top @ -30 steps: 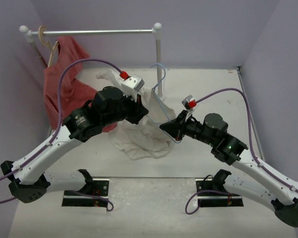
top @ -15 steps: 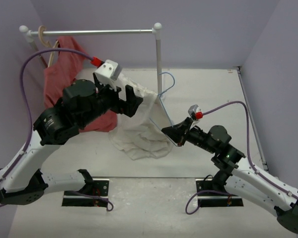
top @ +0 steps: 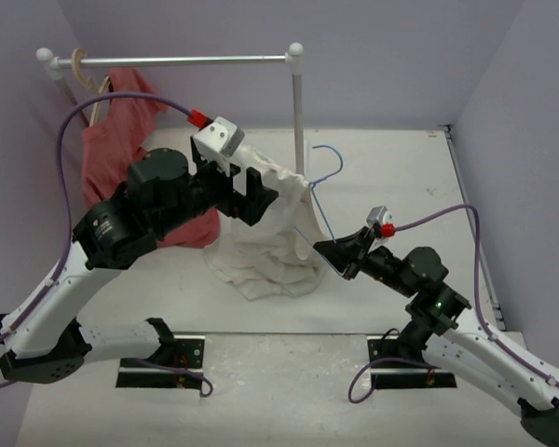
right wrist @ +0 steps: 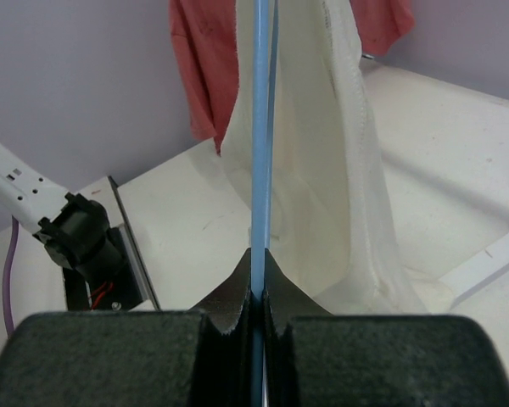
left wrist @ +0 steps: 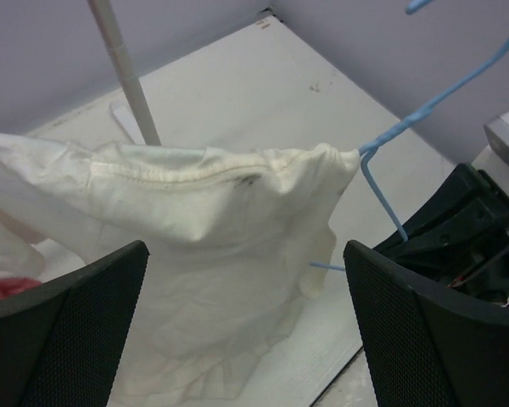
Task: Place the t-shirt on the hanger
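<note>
Draping in soft cream folds, the t-shirt (top: 265, 233) hangs just in front of the clothes rack's upright post (top: 298, 112). Its upper corner is caught on the twisted neck of the thin light-blue wire hanger (top: 324, 172), and its hem is pooled on the table. The right gripper (top: 334, 253), in front and right of the post, is clamped on the hanger's lower wire. The left gripper (top: 250, 194), in front and left of the post, has its jaws wide apart at the shirt's raised top edge, gripping nothing.

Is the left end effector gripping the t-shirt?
No, the left end effector is wide open; the t-shirt hangs beyond it on the hanger.
</note>
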